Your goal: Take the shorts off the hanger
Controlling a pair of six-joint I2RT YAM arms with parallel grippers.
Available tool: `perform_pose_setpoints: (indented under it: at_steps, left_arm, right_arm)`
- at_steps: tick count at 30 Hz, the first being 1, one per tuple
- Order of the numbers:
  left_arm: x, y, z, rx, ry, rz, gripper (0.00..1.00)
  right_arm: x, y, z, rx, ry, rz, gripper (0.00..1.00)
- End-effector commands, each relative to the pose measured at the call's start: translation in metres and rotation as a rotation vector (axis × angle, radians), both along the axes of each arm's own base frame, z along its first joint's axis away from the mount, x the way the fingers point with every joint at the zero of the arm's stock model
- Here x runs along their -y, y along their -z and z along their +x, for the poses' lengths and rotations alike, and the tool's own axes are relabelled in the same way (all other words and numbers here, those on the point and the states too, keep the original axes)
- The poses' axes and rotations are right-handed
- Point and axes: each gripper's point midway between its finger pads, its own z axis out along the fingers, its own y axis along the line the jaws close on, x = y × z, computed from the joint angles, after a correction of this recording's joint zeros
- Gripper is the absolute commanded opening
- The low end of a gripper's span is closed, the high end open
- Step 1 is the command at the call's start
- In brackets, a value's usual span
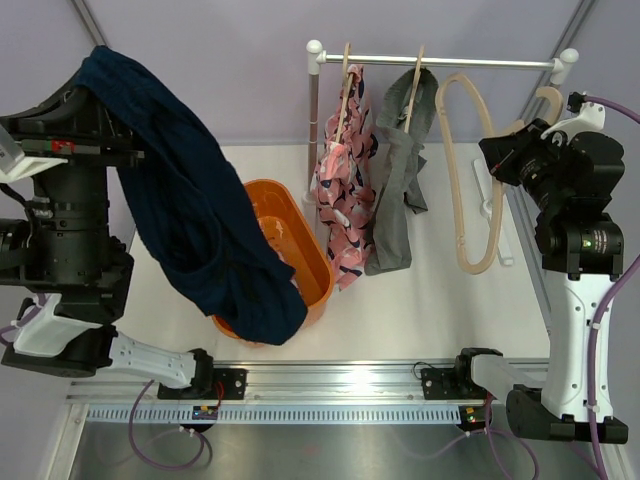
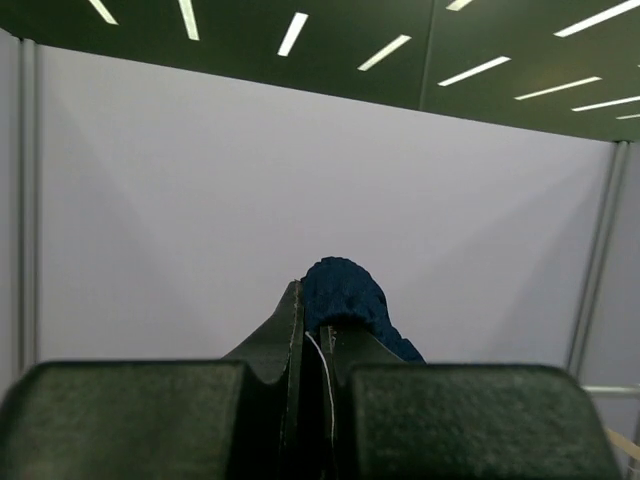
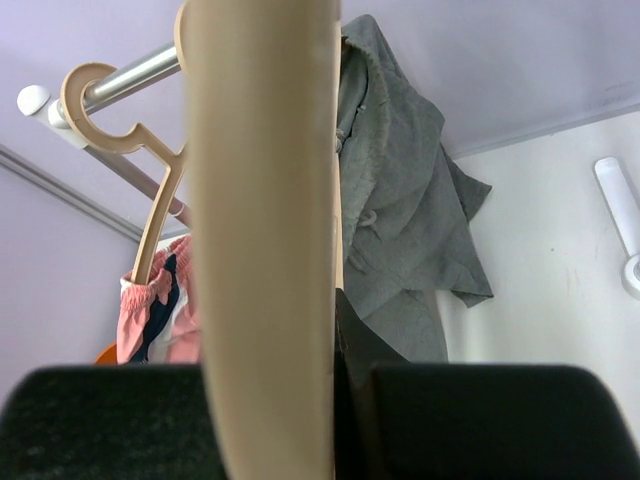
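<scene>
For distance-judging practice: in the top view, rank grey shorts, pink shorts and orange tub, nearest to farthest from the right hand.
1. grey shorts, hanging left of the right hand.
2. pink shorts, hanging further left.
3. orange tub, tabletop, farthest left.

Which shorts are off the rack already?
The navy shorts, pinched in the left end effector above the orange tub; pink shorts and grey shorts hang from the rail.

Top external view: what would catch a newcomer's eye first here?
The navy shorts dominate: a long dark drape from the raised left gripper at upper left down across the orange tub. At right, the right gripper clamps a bare hanger, while pink shorts and grey shorts hang on the rail.
</scene>
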Motion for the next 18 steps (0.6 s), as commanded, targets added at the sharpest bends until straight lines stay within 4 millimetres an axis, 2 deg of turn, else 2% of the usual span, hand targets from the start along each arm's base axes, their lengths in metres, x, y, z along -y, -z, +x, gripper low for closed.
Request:
perform_pose_setpoints:
  at_steps: [1,3,5,6,8,9,10,11,14,17,18]
  left_arm:
    - [-0.018,-0.018,-0.006,0.122,-0.089,-0.027,0.0]
    - [-0.013,-0.01,-0.002,0.109,-0.068,-0.042,0.0]
    - [0.007,0.013,0.012,0.075,-0.078,0.038,0.0]
    - [0.007,0.021,0.015,0.056,-0.023,-0.02,0.0]
    - [0.027,0.056,0.039,-0.011,-0.053,0.06,0.0]
    - [0.04,0.082,0.056,-0.071,-0.037,0.084,0.0]
    - [0.035,0.081,0.058,-0.079,-0.027,0.032,0.0]
    - [0.055,0.107,0.071,-0.125,-0.003,0.103,0.0]
    - [0.076,0.143,0.094,-0.214,0.03,0.137,0.0]
    - [0.079,0.153,0.114,-0.275,0.02,0.141,0.0]
    - [0.07,0.153,0.123,-0.295,0.017,0.093,0.0]
  right_arm:
    - [-0.006,-0.025,-0.009,0.069,-0.028,0.005,0.0]
    - [-0.006,-0.022,-0.009,0.062,-0.028,0.003,0.0]
    - [-0.007,-0.021,-0.011,0.06,-0.037,0.005,0.0]
    - [-0.008,-0.021,-0.012,0.06,-0.041,0.004,0.0]
    - [-0.01,-0.02,-0.013,0.057,-0.049,0.006,0.0]
    - [-0.01,-0.02,-0.014,0.059,-0.052,0.002,0.0]
    - [-0.01,-0.021,-0.015,0.06,-0.051,-0.002,0.0]
    - [-0.009,-0.02,-0.016,0.057,-0.05,-0.004,0.0]
    - [-0.009,-0.018,-0.019,0.051,-0.049,-0.015,0.0]
    - [-0.008,-0.016,-0.02,0.046,-0.047,-0.025,0.0]
    - [-0.007,-0.014,-0.022,0.04,-0.044,-0.029,0.0]
